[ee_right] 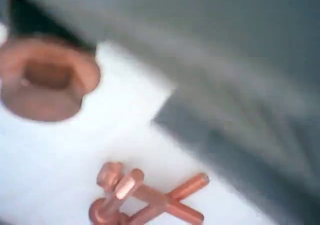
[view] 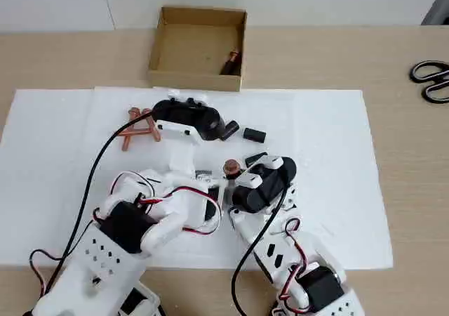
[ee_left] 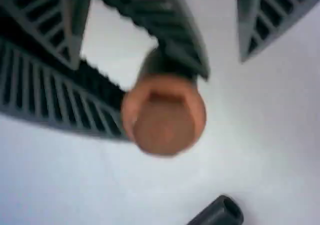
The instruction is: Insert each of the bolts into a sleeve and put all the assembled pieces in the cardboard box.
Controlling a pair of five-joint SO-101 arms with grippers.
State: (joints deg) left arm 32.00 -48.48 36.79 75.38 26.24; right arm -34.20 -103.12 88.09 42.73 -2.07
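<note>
- Right gripper (view: 235, 172) is clamped on a sleeved bolt (view: 230, 166) over the middle of the white sheet (view: 330, 211), copper head up. I judge this piece joined but not yet boxed.
- Cardboard box (view: 193, 81), at the far edge of the table (view: 407, 154), already holds one finished piece (view: 231, 62).
- Left gripper (view: 222, 128) sits near the sheet's middle; its grip cannot be told.
- Remaining work: the loose bolts (view: 140, 130) near the sheet's far left corner, and the loose sleeves right of the sheet's middle.

Workshop bench — wooden table (view: 407, 154), white sheet (view: 330, 189), scissors (view: 431, 81).
</note>
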